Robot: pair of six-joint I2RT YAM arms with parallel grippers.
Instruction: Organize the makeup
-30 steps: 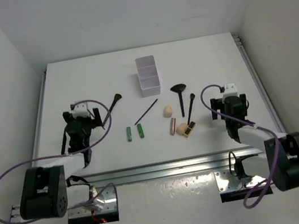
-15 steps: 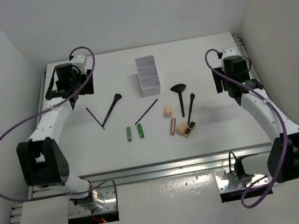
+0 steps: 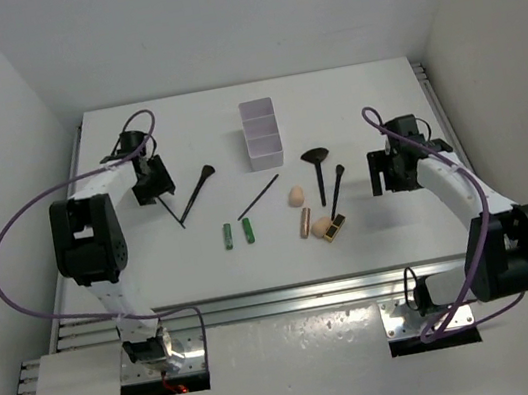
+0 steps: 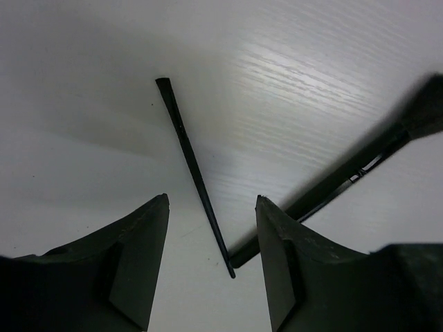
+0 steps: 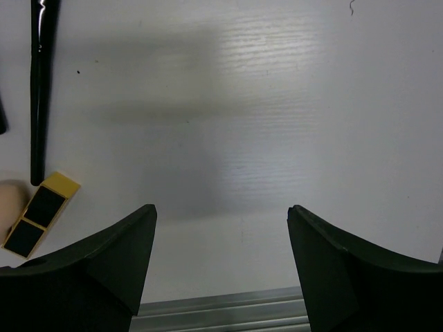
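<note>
Left hand (image 4: pixel 211 199), fingers spread, straddles a thin dark pencil (image 4: pixel 188 155) lying on the white bench (image 4: pixel 311 83) without gripping it. A black brush (image 4: pixel 346 181) lies just beside the pencil's near end. The right hand (image 5: pixel 221 207), also spread, hangs over bare bench, with the black-gold lipstick (image 5: pixel 38 213) off to its left. Two green tubes (image 3: pixel 228 236), peach sponges (image 3: pixel 295 195) and a fan brush (image 3: pixel 316 163) lie mid-bench, near the white box (image 3: pixel 261 134).

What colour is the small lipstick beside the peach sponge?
The lipstick is black and gold; right wrist view.
</note>
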